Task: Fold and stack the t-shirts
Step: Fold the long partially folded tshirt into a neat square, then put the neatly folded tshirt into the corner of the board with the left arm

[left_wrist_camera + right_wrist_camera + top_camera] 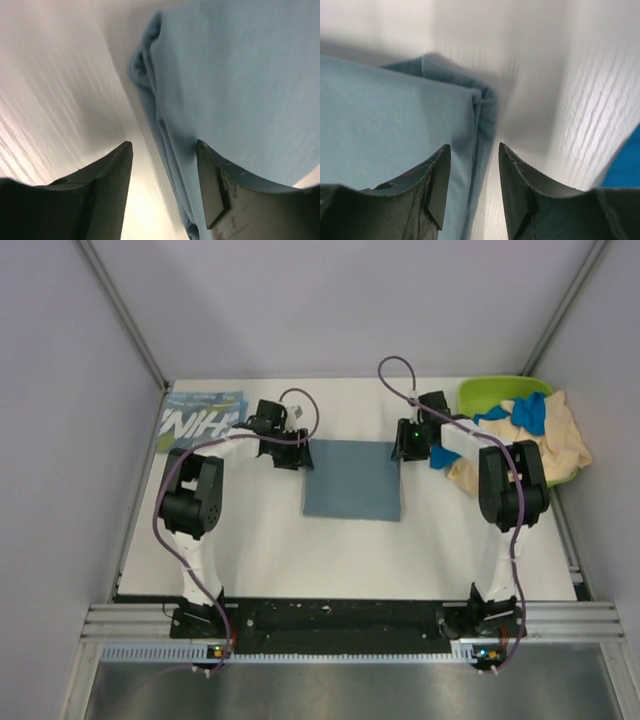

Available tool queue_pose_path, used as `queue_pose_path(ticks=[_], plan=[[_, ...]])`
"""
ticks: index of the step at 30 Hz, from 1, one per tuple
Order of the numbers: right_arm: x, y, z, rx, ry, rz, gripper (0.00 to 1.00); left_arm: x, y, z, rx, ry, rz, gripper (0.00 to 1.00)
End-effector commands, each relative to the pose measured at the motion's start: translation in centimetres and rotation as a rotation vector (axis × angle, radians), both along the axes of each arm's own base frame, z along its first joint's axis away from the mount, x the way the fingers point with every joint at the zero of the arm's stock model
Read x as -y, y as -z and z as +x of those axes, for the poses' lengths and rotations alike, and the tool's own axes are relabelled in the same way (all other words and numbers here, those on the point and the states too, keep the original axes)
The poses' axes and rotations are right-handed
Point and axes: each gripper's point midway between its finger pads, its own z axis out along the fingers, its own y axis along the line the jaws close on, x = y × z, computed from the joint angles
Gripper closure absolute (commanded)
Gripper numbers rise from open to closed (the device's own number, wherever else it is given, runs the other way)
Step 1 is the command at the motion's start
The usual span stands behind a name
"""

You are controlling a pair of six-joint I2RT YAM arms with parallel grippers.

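Note:
The slate-blue t-shirt (352,479) lies folded into a flat rectangle at the table's middle. My left gripper (293,454) is open at its far left corner; in the left wrist view its jaws straddle the shirt's layered edge (170,145). My right gripper (408,447) is open at the far right corner, its jaws straddling that edge (479,135). The teal t-shirt with white letters (200,420) lies folded at the far left. The bright blue t-shirt (525,412) and the cream-beige t-shirt (565,440) lie heaped at the far right.
A lime-green plastic tub (495,392) sits at the far right under the heaped shirts. Grey walls enclose the white table (350,550). A black rail (340,618) runs along the near edge between the arm bases.

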Motion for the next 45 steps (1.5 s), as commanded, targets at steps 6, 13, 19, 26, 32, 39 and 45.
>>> queue_pose_path(ticks=[6,13,19,26,32,39,45], plan=[[0.4,-3.5,-5.1,0.005,-0.029,0.054,0.45,1.7,0.6,-2.0,-0.071,-0.130,-0.177,0.32],[-0.4,-1.0,-6.7,-0.075,-0.023,0.115,0.44,4.8,5.1,-4.8,-0.295,-0.111,-0.319,0.42],[0.3,-3.5,-6.5,-0.002,-0.009,0.098,0.44,5.3,4.5,-4.0,-0.382,-0.120,-0.404,1.00],[2.4,-8.9,-6.6,0.154,-0.002,0.028,0.34,2.2,-1.5,0.3,-0.241,-0.138,-0.425,1.00],[4.5,-11.7,-6.8,0.239,-0.007,-0.088,0.01,-4.3,-4.7,5.5,-0.076,-0.175,-0.238,1.00],[5.8,-12.0,-7.1,0.255,-0.017,-0.170,0.01,-10.7,-7.6,10.9,0.121,-0.253,0.001,1.00],[6.6,-12.1,-7.4,0.255,-0.017,-0.215,0.01,-16.0,-10.6,14.1,0.281,-0.266,0.275,1.00]])
